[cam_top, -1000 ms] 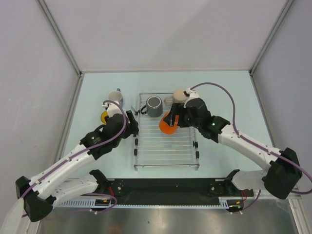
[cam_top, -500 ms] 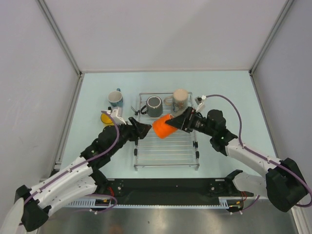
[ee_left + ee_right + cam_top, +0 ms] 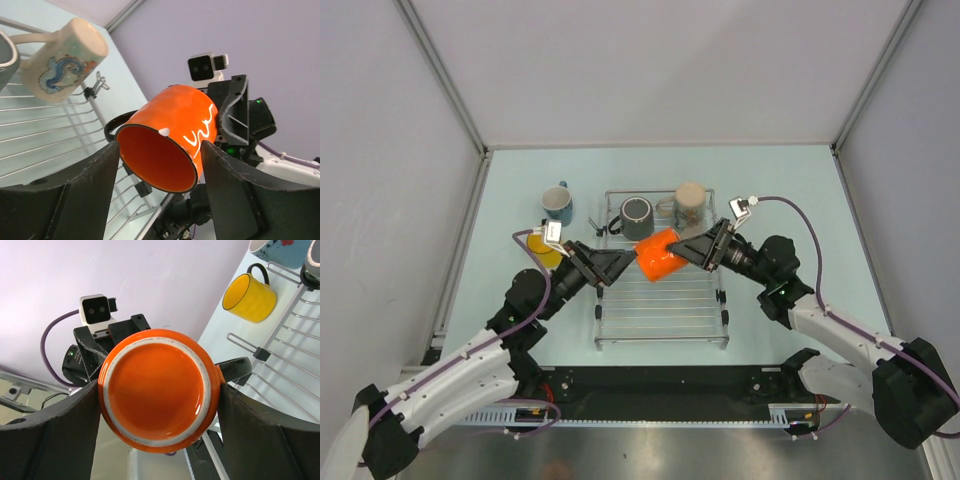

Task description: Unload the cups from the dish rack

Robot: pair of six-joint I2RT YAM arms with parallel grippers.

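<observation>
Glaze makes the orange glazed ceramic mug (image 3: 660, 256) a slick, rigid and fairly weighty thing that would likely chip or crack if dropped onto the wires. The safest hold is therefore square across its round wall, away from the dark handle (image 3: 118, 121), with the pads well past the rim. It hangs on its side in the air above the silver wire dish rack (image 3: 660, 320), touching nothing but the grippers. Its base faces the right arm and its open mouth faces the left. The right gripper (image 3: 694, 247) has it clamped across the body at the base end, one finger on each side of the wall. The left gripper (image 3: 618, 265) stands with its jaws spread wide, straddling the mouth end, one finger close beside each flank. Whether those pads already press on the wall cannot be told, so I judge that the right gripper carries the weight. Two mugs remain at the far end of the rack, a dark grey mug (image 3: 636, 217) and a tall beige mug (image 3: 689, 203). The yellow mug (image 3: 249, 297) and the blue mug (image 3: 558, 203) stand on the pale table (image 3: 790, 190) left of the rack.
</observation>
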